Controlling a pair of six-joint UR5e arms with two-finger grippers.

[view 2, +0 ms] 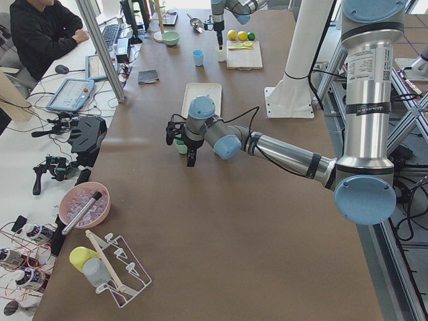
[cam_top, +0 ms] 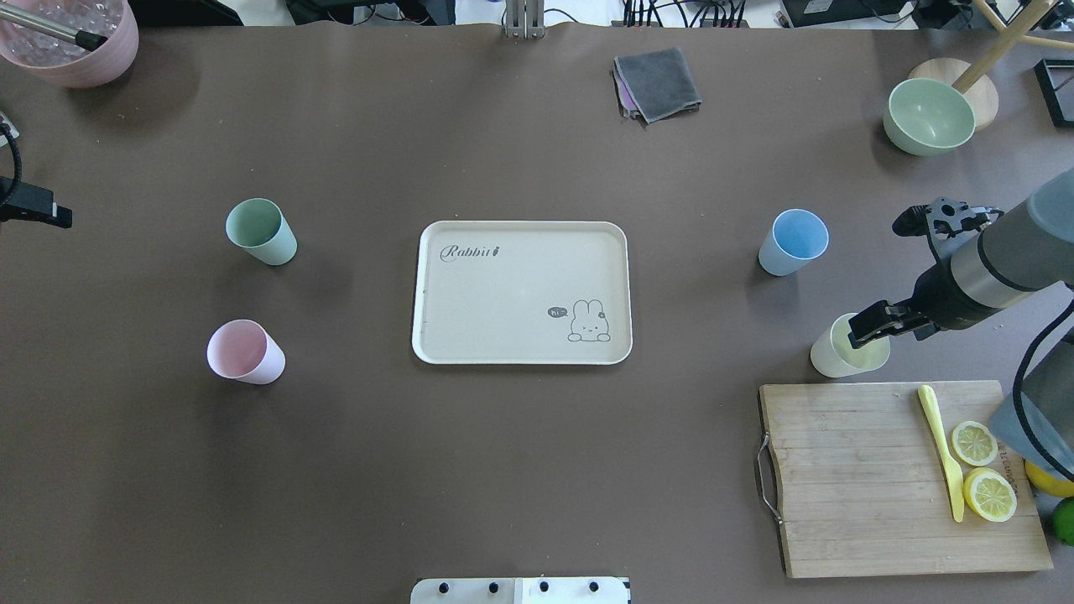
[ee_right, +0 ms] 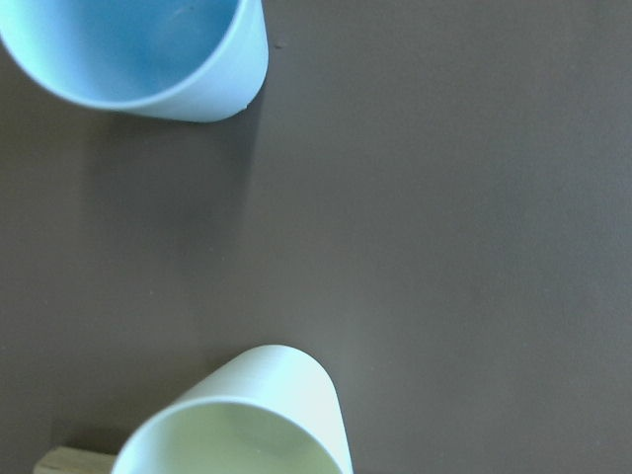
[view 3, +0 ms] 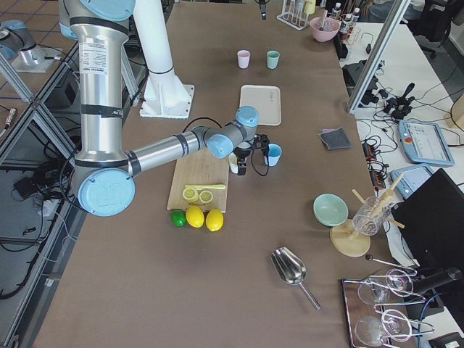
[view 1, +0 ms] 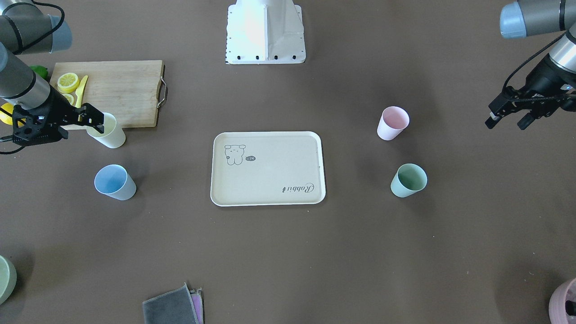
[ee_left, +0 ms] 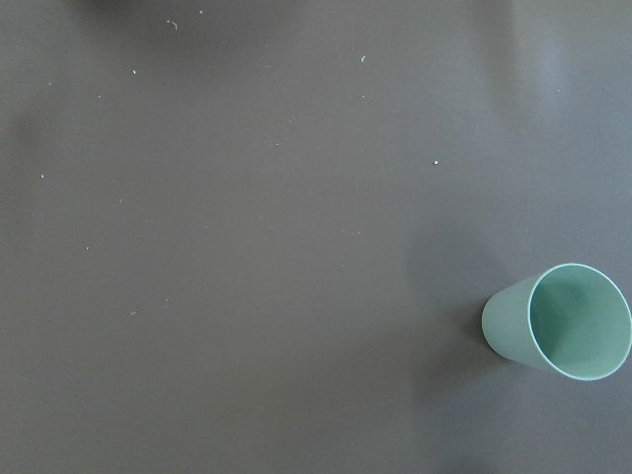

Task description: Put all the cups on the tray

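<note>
The cream tray [view 1: 274, 173] [cam_top: 503, 289] lies at the table's middle with nothing on it. All four cups stand upright on the table. The pale yellow cup [view 1: 111, 136] [cam_top: 839, 356] [ee_right: 257, 415] is by the cutting board's corner. My right gripper [view 1: 96, 120] [cam_top: 868, 329] is at its rim, and its jaws look open with a wide gap. The light blue cup [view 1: 114, 182] [cam_top: 793, 242] [ee_right: 138, 49] stands near it. The pink cup [view 1: 393, 123] [cam_top: 245, 352] and the mint green cup [view 1: 408, 180] [cam_top: 262, 231] [ee_left: 558, 321] stand on the other side. My left gripper [view 1: 506, 121] is open and empty, out beyond them.
A bamboo cutting board [view 1: 121, 90] [cam_top: 856, 478] holds lemon slices and a yellow knife right beside the yellow cup. A pale green bowl [cam_top: 927, 116], a pink vessel [cam_top: 75, 42] and a folded grey cloth [cam_top: 659, 84] sit along the far edge. The robot base [view 1: 265, 31] stands behind the tray.
</note>
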